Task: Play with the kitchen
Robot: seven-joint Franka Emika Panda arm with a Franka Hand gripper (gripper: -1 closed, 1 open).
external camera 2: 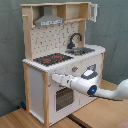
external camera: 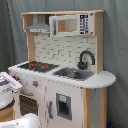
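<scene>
Kitchen [external camera: 65, 75] [external camera 2: 62, 60]: one. Tall white and light-wood unit, upright on a wooden table [external camera 2: 30, 120], centre of both exterior views. Grey curtain behind it.

Arm [external camera 2: 107, 92]: one. White, entering the second exterior view at 4 o'clock and reaching toward 9 o'clock across the oven front. It is held level at knob height, likely so the tip can work the front controls. In the first exterior view only a white part of it shows at 9 o'clock, at the unit's stove-side corner.

Upper cabinets: a white door with a clear pane [external camera: 66, 24] at 12 o'clock in the first exterior view; in the second exterior view open wooden compartments and one door [external camera 2: 93, 12] swung outward at 1 o'clock.

Hood [external camera: 39, 27] [external camera 2: 49, 20]: one, grey, directly above the stove, as on a real range.

Oven door [external camera 2: 63, 97]: one, below the stove, closed.

Stove [external camera: 39, 65] [external camera 2: 52, 59]: one black top with red rings; two can be counted.

Sink [external camera: 73, 73] [external camera 2: 80, 50]: one, metal, set in the counter beside the stove.

Faucet [external camera: 86, 57] [external camera 2: 75, 39]: one, black, arched over the sink.

Knobs [external camera 2: 75, 69]: at least two on the front panel; the exact count is unclear.

End effector [external camera 2: 54, 78]: one, at the oven front's upper 9 o'clock corner, just below the counter edge. It is closed; whether it touches or holds anything, cannot be told.
</scene>
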